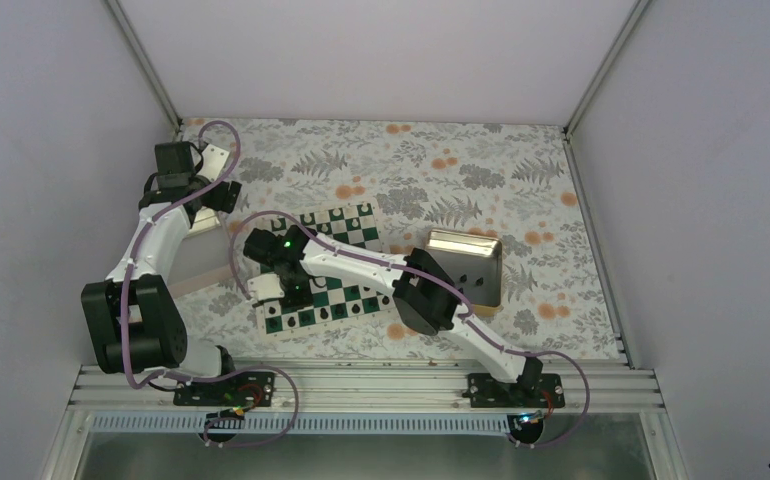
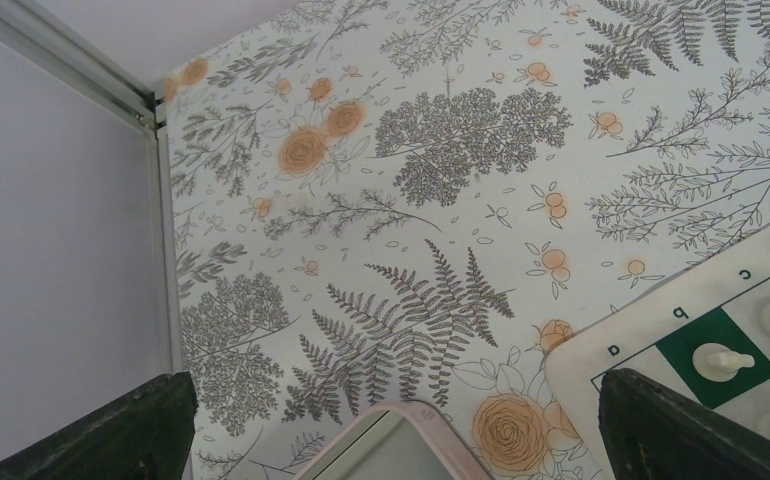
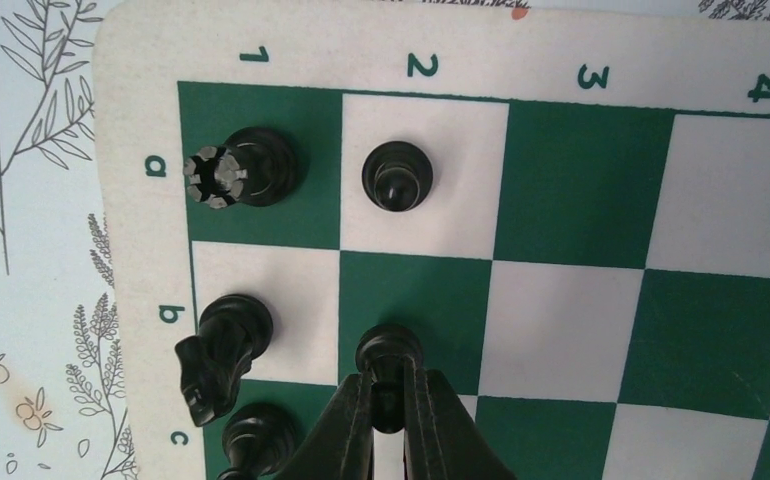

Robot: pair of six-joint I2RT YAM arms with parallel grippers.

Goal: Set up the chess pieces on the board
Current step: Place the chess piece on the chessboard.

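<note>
Jaws of the right gripper (image 3: 389, 400) stand clamped together on a black pawn (image 3: 389, 348), whose round base shows just ahead of the fingertips. We see that pawn over the green square b2 of the board (image 3: 581, 180); whether its base touches the square we cannot tell. On the board's corner square a1 stands a black rook (image 3: 241, 168), with a second pawn (image 3: 398, 175) beside it on a2. A black knight (image 3: 223, 355) sits on b1, just beside the held pawn, and one more black piece (image 3: 256, 435) stands on c1, at the picture's lower edge.

From above, we find the right gripper over the board's near left part. The left gripper (image 2: 391, 440) hovers off the board's far left corner, its fingers (image 2: 111, 430) wide apart and holding nothing. White pieces (image 2: 721, 360) stand on that corner's squares. A pink-rimmed tray (image 2: 431, 420) lies just beside that corner of the board, and a gold tray (image 1: 466, 265) lies just off its right edge.
</note>
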